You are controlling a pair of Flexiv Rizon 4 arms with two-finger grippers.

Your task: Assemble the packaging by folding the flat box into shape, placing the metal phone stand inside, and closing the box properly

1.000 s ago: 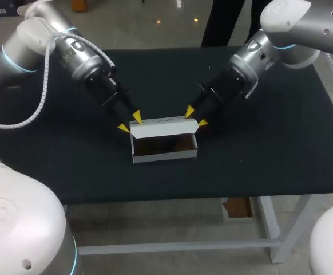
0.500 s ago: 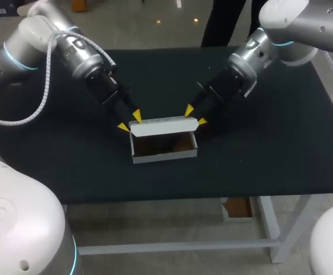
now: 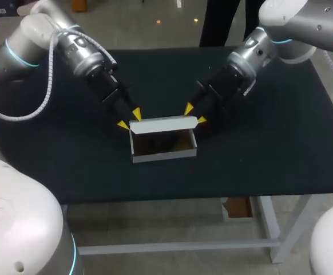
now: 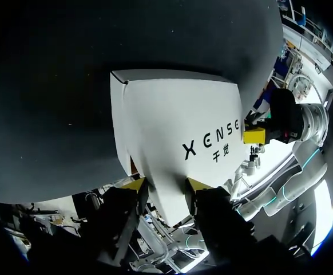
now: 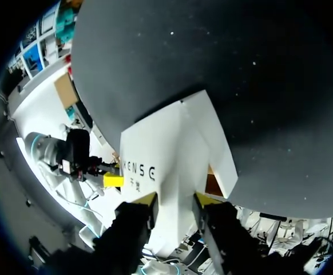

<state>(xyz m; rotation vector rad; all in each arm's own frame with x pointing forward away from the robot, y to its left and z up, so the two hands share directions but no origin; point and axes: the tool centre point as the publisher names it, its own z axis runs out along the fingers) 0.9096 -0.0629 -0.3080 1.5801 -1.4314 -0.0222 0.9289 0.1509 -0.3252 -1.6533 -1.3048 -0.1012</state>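
Lid (image 3: 162, 124) is clamped by left pincer (image 4: 165, 184) and right pincer (image 5: 176, 199); box (image 3: 165, 155) interior seems too shadowed to read.

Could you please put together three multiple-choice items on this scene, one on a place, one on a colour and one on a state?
1. Where on the table is the box?
A. near the middle
B. at the far right corner
C. hanging over the front edge

2. What colour is the box on the outside?
A. red
B. brown
C. white

3. How is the lid?
A. shut flat
B. raised, held at its ends by the left jaws and the right jaws
C. torn off, lying beside the box

Answers:
1 A: the head view shows it about midway between the table's sides.
2 C: its walls and lid show white in every view.
3 B: the head view looks into the open box, and each wrist view shows its jaws closed on the lid.
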